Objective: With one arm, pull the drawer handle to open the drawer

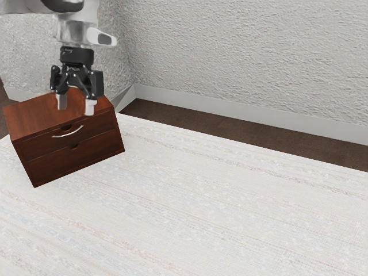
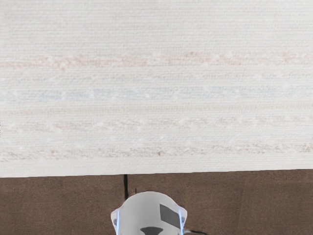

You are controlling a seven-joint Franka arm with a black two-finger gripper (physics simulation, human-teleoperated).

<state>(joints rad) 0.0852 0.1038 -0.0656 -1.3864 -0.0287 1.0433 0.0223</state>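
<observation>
A dark brown wooden drawer cabinet (image 1: 40, 115) stands on the table at the exterior view's left, turned at a slant. It has two drawer fronts, one above the other, and both look flush with the body. The upper front carries a curved silver handle (image 1: 68, 133). My black gripper (image 1: 76, 104) hangs straight down over the cabinet's top near its front edge, open, with its white fingertips (image 1: 90, 106) just above the wood and nothing between them. In the wrist view the pale table surface fills most of the picture, with a pale rounded shape (image 2: 149, 215) at the edge.
The pale woven table surface (image 1: 230, 195) spreads wide in front of the cabinet and toward the exterior view's right. Behind it run a strip of dark floor (image 1: 241, 129) and a rough white wall (image 1: 259, 52).
</observation>
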